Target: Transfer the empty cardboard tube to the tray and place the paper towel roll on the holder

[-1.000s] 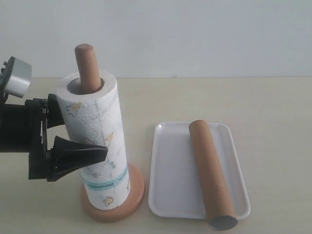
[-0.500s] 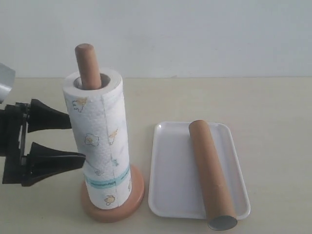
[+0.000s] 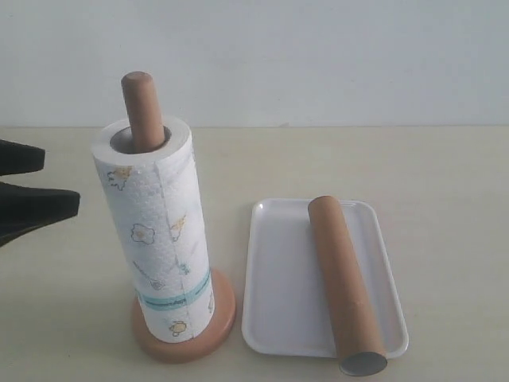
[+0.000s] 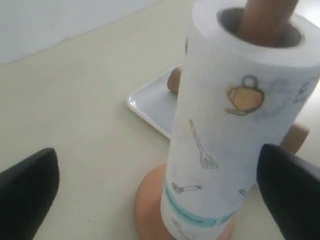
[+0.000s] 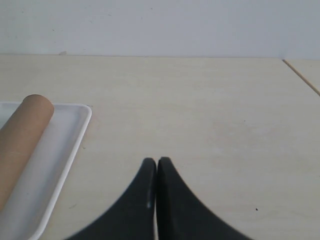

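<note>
On right wrist view only: right claw (image 5: 157, 162) closed, near tray (image 5: 75, 144).

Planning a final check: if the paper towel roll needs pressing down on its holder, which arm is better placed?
Left, likely. The left claw is open facing the paper towel roll; the right claw is shut, off beside the tray.

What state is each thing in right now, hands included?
paper towel roll: upright, threaded on the holder's post
holder: standing, post top poking out above the roll
empty cardboard tube: lying on the tray, one end past the rim
tray: flat, carrying the tube
left hand: open, apart from the roll
right hand: shut, empty
</note>
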`<state>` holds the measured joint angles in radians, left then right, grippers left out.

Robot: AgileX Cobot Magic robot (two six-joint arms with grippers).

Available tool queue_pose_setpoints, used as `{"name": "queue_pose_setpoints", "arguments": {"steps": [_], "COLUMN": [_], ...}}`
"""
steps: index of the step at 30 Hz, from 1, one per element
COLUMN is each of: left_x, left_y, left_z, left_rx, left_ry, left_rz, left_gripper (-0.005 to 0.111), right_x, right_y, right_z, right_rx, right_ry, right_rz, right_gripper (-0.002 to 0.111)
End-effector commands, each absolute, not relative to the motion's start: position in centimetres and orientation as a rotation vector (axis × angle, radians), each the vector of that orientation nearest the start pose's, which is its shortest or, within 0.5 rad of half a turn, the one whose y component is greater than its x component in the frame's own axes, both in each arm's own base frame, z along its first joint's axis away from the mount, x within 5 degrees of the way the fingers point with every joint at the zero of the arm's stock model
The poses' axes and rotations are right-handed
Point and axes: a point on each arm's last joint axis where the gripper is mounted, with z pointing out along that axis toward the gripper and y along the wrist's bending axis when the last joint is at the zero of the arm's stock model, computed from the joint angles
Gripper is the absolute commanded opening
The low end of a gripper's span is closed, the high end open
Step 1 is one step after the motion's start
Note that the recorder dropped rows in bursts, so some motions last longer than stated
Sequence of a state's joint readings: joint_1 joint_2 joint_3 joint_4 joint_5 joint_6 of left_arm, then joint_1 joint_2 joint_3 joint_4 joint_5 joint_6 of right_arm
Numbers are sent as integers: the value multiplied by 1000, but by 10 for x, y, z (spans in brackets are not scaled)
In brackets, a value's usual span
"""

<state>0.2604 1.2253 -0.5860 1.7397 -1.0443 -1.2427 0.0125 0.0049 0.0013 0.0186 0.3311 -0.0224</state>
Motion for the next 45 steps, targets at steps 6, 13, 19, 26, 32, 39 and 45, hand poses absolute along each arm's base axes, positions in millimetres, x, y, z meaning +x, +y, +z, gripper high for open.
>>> {"name": "queue_pose_setpoints", "arguments": {"steps": [6,13,19,26,32,39,45], "left_x": [196,189,194,194,194,194,180], "left_y": [-11,-9,-3,-4,-4,-3,3], "left_z": [273,277,275,276,276,276,301], "left_rx": [663,699,763,763,763,762,683], "left_ry": [1860,1811,1782,1773,1773,1773,1743], "left_rz": [-654,-702,-533,-546,-546,-539,-180], "left_gripper": [110,86,5,6,6,6,6], "right_x": [54,54,54,54,54,54,54], "right_y": [1,1,1,1,1,1,1], "right_z": [184,184,184,184,184,184,184], "right_rx": [-19,-19,-19,-19,-19,-19,-19], "right_ry": [1809,1807,1807,1807,1807,1807,1807], "right_rz": [7,7,7,7,7,7,7], "right_gripper": [0,0,0,0,0,0,0]}}
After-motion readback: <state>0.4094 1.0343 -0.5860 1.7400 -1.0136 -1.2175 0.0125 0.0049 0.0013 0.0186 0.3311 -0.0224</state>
